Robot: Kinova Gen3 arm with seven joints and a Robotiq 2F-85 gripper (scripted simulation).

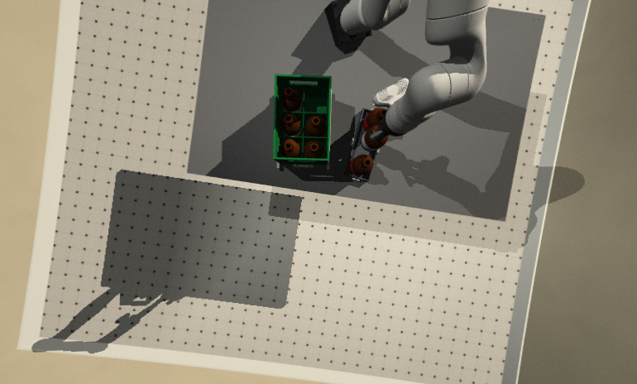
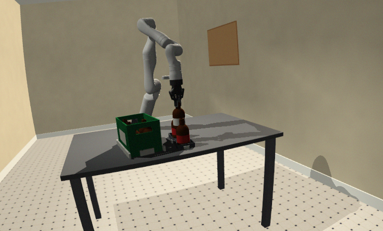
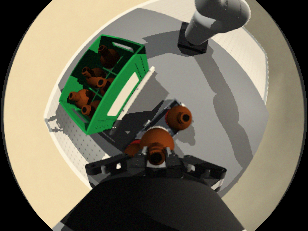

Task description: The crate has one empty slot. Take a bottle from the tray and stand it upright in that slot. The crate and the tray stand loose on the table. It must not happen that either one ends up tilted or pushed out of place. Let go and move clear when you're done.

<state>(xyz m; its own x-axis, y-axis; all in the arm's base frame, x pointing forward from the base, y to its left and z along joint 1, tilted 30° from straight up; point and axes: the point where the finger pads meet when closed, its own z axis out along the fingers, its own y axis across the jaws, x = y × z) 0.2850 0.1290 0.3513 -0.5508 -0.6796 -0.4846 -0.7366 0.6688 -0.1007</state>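
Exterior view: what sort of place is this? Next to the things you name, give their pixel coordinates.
Probably a plain indoor room used as a robot test space: bare walls with a brown board (image 2: 223,43), dotted tile floor (image 2: 187,206), and one arm (image 2: 149,60) (image 1: 447,80) working over a table (image 2: 216,129) (image 1: 435,176).

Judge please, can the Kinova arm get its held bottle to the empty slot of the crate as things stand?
Probably yes: the slot of the crate looks open from above. The gripper must first lift the white-labelled bottle over the crate's wall.
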